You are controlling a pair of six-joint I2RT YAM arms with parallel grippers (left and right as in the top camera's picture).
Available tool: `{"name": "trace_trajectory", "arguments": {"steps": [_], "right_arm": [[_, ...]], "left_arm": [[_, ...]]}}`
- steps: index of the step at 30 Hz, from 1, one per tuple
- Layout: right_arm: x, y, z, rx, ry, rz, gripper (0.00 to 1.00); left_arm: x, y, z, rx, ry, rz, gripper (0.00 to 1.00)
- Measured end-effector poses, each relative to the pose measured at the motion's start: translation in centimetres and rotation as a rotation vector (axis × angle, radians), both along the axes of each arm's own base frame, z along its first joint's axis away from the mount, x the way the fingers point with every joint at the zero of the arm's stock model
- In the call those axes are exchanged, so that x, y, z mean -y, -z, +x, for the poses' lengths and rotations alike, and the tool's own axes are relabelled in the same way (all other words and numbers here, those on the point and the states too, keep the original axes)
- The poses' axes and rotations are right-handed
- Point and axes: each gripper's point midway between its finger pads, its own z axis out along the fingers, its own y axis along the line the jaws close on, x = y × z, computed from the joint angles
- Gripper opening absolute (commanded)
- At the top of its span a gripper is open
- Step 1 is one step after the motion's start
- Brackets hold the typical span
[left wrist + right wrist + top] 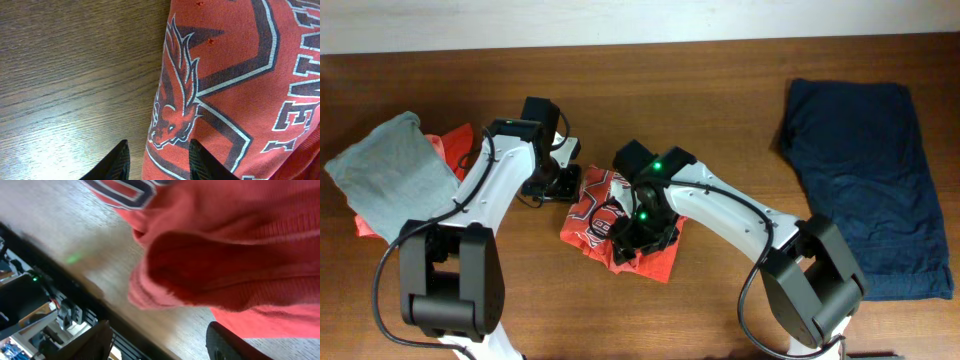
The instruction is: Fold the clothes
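The red-orange T-shirt (592, 218) is lying bunched in the middle of the counter (720, 90), with bare wood stretching open between it and the flat navy garment (865, 170) on the right. The left tool (159, 161) is hovering half-spread astride the shirt's left edge, and the right tool (160, 342) is gaping wide at a loose fold, gripping nothing. White-and-navy block lettering is showing, too cropped to read.

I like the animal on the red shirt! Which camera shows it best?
The left wrist view: the animal print is large and sharp there. Overhead, the red T-shirt is small and partly under the right arm. The right wrist view shows mostly blurry red folds.
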Motion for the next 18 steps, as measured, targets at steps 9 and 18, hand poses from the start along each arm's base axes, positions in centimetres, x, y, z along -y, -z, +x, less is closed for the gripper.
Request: {"name": "trace_trajectory", "arguments": {"steps": [9,18], "right_arm": [[-0.7,0.8,1.0,0.024,0.060,0.016,0.65],[-0.6,1.2,1.7,0.037,0.124,-0.017,0.40]], "left_arm": [[0.5,0.0,-0.1,-0.001,0.012,-0.003,0.39],[2.1,0.0,-0.5,0.004,0.060,-0.003,0.40]]}}
